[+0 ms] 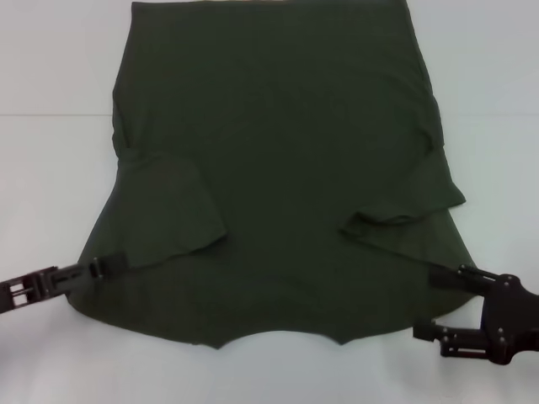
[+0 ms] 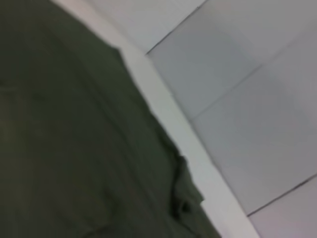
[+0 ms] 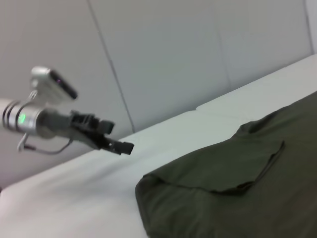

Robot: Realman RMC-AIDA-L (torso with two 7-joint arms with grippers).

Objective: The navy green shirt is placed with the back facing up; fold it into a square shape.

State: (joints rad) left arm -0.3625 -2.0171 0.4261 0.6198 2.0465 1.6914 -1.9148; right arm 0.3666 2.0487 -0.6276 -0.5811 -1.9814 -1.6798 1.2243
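Folding a shirt [image 1: 278, 143] into a square, with both sleeves seemingly turned in already. Lies spread flat on a white table [image 1: 50, 84], neckline [image 1: 278, 337] nearest the robot, hem at the far side. Left sleeve [image 1: 164, 210] and right sleeve [image 1: 404, 206] rest doubled over the body, well apart from each other.

Left gripper [image 1: 122, 262] in the air by the shirt's left edge, near the folded sleeve, tip clear of the cloth; jaws open. Seen from the right wrist [image 3: 126, 147], looks raised a little above the table beside the shirt's corner. Right gripper [image 1: 434, 303] at the near right corner, jaws spread wide and holding nothing: both prongs raised clear of the cloth.

Risks, as a judgement only. Could pinch a single layer or miss the edge altogether, since the fabric is thin and lies flush with the table. Could tug the sleeves back out when lifting the near corners, undoing the earlier fold. Could skew the fold if one side rises ahead of the other, giving a slanted shape, not a square. Could drag the whole shirt if closing too far inboard.

No brand, label or readable writing anywhere on cloth, table or arms.
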